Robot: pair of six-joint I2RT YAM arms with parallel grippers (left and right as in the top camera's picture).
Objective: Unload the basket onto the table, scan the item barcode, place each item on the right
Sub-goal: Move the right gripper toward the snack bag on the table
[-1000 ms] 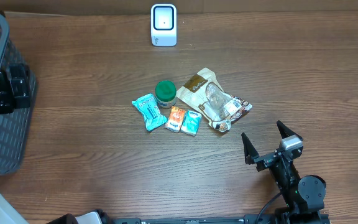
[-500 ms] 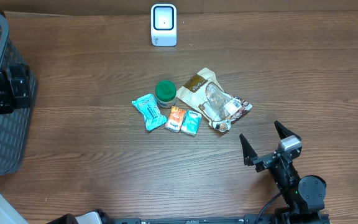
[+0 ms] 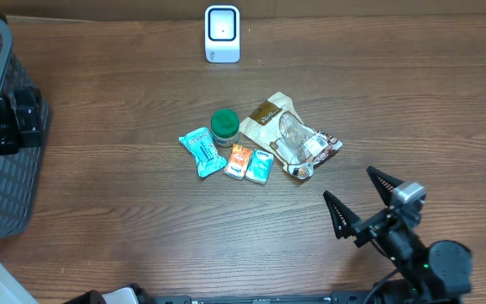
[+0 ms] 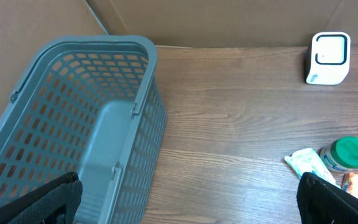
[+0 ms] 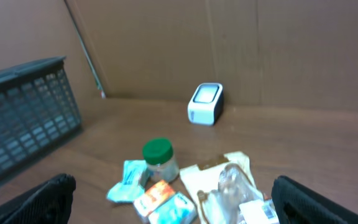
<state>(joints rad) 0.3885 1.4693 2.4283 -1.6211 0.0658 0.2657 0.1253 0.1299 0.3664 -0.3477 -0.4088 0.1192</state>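
right gripper [image 3: 348, 183] stands apart, empty; snack pouch [image 3: 287, 133] lies just ahead of it. advise clamping one edge, leaving printed panels unobstructed. left gripper [image 4: 188, 180] likewise apart.

Your right gripper [image 3: 348, 182] stands spread as wide as it goes and empty. Its two dark fingers [image 3: 337, 215] splay in a V. Behind the fingers, your right arm [image 3: 433, 263] runs back and to the right. Your left gripper [image 4: 188, 180] is spread just as wide and empty. In its wrist view only the dark fingertips show, one at each lower corner.
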